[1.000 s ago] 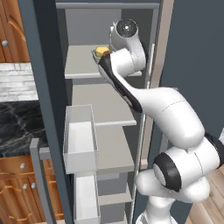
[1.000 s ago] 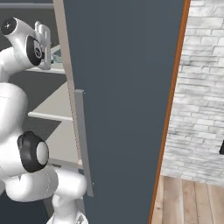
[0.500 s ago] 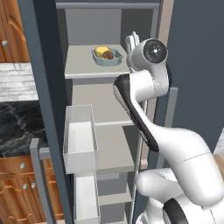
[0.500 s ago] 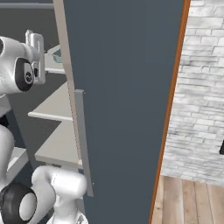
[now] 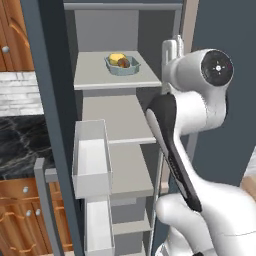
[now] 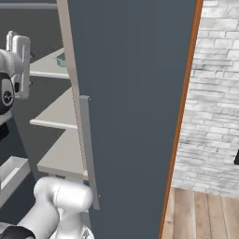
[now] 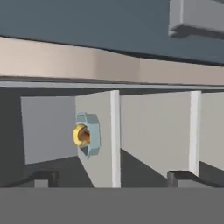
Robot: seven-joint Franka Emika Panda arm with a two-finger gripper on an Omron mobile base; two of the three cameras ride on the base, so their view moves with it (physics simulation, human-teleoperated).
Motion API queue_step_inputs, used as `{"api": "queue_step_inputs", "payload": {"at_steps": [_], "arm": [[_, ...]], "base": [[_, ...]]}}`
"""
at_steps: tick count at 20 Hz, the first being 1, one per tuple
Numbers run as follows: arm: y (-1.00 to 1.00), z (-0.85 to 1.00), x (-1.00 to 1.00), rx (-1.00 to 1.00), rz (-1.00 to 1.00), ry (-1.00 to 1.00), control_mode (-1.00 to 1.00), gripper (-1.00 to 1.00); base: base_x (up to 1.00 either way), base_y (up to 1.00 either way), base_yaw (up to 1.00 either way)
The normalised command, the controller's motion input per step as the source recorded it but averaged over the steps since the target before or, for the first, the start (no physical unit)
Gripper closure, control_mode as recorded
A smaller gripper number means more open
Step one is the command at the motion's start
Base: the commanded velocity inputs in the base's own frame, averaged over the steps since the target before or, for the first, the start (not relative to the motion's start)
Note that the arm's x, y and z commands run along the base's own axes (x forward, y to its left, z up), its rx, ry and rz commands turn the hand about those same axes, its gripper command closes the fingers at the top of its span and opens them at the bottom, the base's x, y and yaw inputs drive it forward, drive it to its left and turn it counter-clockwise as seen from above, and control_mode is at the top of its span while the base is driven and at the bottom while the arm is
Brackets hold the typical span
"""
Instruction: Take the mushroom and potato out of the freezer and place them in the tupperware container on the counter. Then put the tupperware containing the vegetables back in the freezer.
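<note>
Two vegetables sit in the tupperware container (image 5: 122, 65) on the upper shelf (image 5: 112, 79) of the open freezer (image 5: 125, 30) — the yellow potato (image 5: 116, 58) to the left, the darker mushroom (image 5: 124, 63) just beside it on the right, both inside the rim. In the hand view, rolled about a quarter turn, the same container (image 7: 91, 135) shows edge-on against the shelf, with the potato (image 7: 78, 134) and the mushroom (image 7: 85, 136) touching or nearly so.

The fingers (image 7: 112, 178) are released, spread wide with nothing between them; their dark tips rise at the bottom of the hand view, well apart from the container. In the left base view the hand (image 5: 173, 50) stands at the right edge of the shelf, clear of the container.

Below the upper shelf — more pale grey shelves, and white door bins (image 5: 92, 155) on the open door at the left. The worktop (image 5: 20, 145), black with faint white veins, lies left of the freezer over wooden cabinets (image 5: 22, 215). The right base view shows the freezer's dark side (image 6: 130, 93), its grey bar handle (image 6: 88, 149) and a pale brick wall (image 6: 217, 93).

No brand, label or writing can be read anywhere.
</note>
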Motion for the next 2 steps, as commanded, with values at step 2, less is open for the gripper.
{"api": "queue_step_inputs", "payload": {"at_steps": [2], "arm": [[-0.01, 0.23, -1.00, 0.14, -0.03, 0.13, -1.00, -1.00]], "base": [[0.00, 0.00, 0.00]]}}
